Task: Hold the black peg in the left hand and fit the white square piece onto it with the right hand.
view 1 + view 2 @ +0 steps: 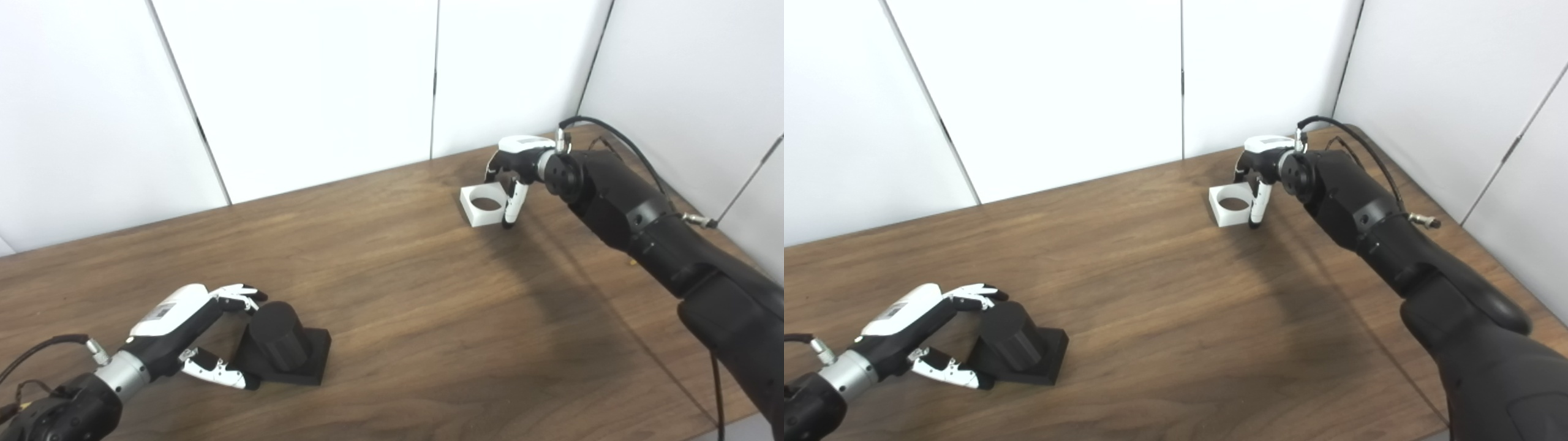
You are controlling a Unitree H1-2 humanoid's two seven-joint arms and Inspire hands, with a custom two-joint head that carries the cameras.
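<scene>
Fingers of my left hand (184,334) are cupping the black peg (283,348) near left, not yet clenched; my right hand (517,168) is closing around the white square piece (484,206) far right, grip uncertain. I'm squaring both grasps before lifting.

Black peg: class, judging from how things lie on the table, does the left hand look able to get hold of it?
Probably yes. The left hand is open right beside the black peg, fingers curved around it, with nothing between them.

Both hands (184,334) (514,165) low, fingers spread
</scene>
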